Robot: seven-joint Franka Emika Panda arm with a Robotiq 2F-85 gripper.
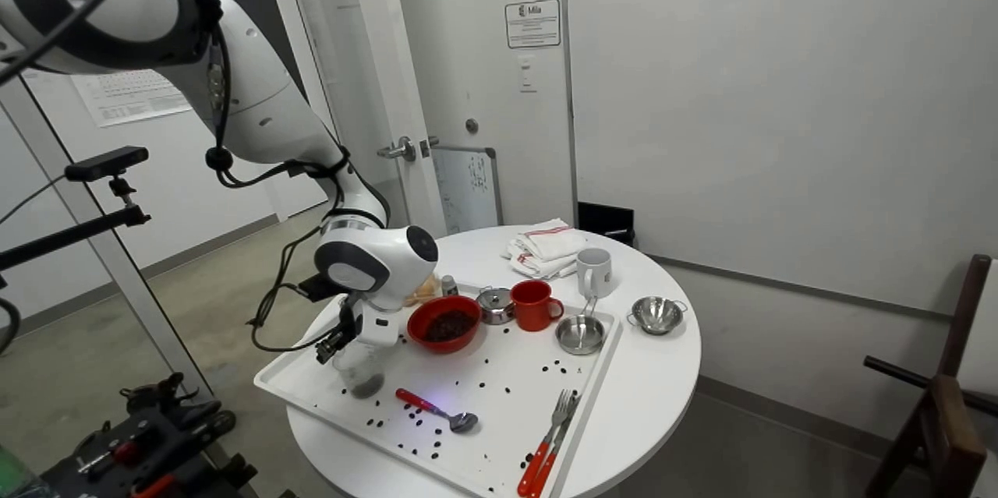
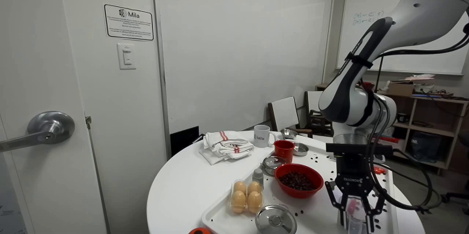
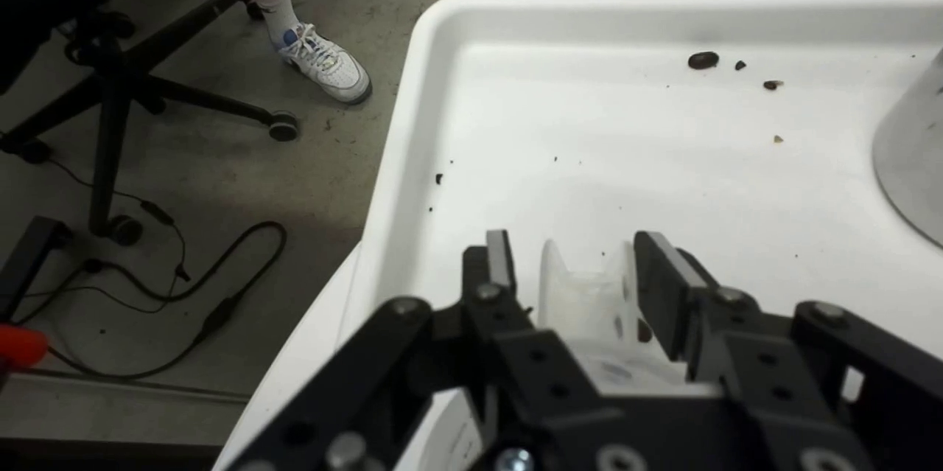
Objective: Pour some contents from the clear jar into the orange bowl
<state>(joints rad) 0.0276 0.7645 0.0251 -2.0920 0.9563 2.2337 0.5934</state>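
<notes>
Bowl [image 2: 298, 193]—in both exterior views only

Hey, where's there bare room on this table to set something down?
Two patches of table look bare: between the folded towels, the egg carton and the table's edge; and between the tray, the two-handled metal bowl and the edge. It's crowded at the red bowl, metal pot and red mug, and around the gripper and clear jar.
</notes>
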